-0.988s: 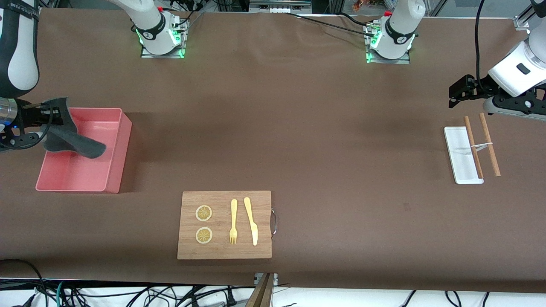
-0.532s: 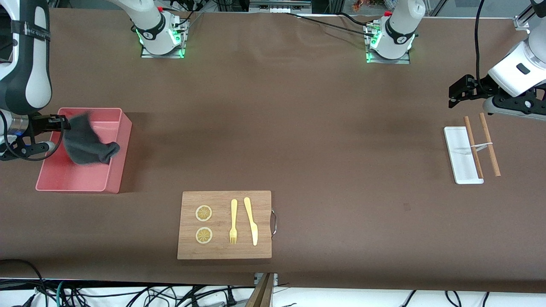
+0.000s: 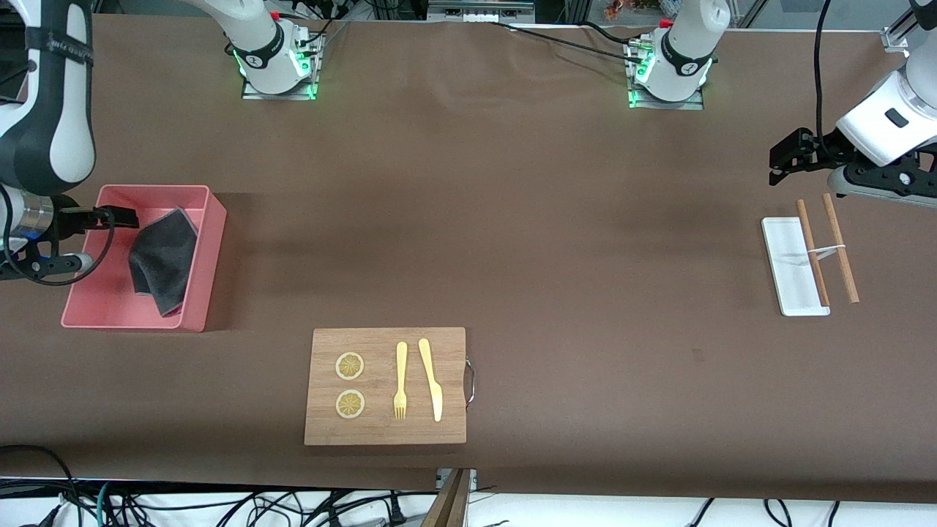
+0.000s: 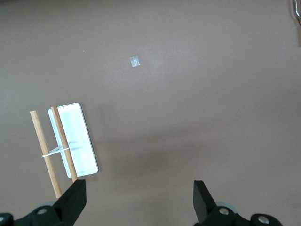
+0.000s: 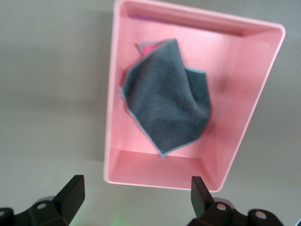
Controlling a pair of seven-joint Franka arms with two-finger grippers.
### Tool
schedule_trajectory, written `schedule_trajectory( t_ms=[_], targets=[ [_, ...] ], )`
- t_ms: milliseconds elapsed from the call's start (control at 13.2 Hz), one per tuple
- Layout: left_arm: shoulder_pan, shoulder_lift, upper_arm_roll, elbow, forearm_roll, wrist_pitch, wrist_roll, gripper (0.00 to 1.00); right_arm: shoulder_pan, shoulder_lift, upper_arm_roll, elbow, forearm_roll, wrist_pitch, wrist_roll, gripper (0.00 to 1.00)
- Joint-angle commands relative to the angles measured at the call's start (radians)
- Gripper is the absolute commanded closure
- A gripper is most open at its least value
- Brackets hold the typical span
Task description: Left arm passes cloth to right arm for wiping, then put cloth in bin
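At mid-left of the front view, the cloth [image 3: 164,259], grey face up, lies crumpled in the bin [image 3: 198,315]. The right gripper [image 3: 110,238] hangs over the bin, fingers spread, empty. At upper right, the left gripper [image 3: 782,159] waits, spread, empty.

Both arms [image 3: 51,132] are glossy white with black joint bands; green lights glow at their bases [image 3: 278,69], and black cables trail from each black hand [image 3: 787,157].

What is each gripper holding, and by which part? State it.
Nothing. The right gripper is open over the bin, where the cloth lies loose. The left gripper is open and waits above the table.
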Motion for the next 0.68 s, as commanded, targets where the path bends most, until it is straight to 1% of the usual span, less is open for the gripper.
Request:
schedule_trajectory(
  t_ms=[0, 228, 532, 608],
  targets=[
    [-0.003, -0.009, -0.003, 0.003, 0.009, -0.010, 0.006, 0.00, 0.055, -0.067, -0.001, 0.051, 0.076, -0.085, 0.064, 0.00],
    [-0.005, 0.000, -0.003, 0.015, 0.009, -0.004, 0.005, 0.00, 0.084, -0.150, 0.008, 0.051, 0.081, -0.135, 0.095, 0.00],
    [-0.005, 0.002, -0.003, 0.018, 0.007, -0.004, 0.005, 0.00, 0.126, -0.199, 0.029, 0.049, 0.058, -0.174, 0.181, 0.00],
    [-0.003, 0.002, -0.003, 0.018, 0.007, -0.006, 0.005, 0.00, 0.094, -0.212, 0.110, 0.049, 0.029, -0.178, 0.214, 0.00]
  ],
)
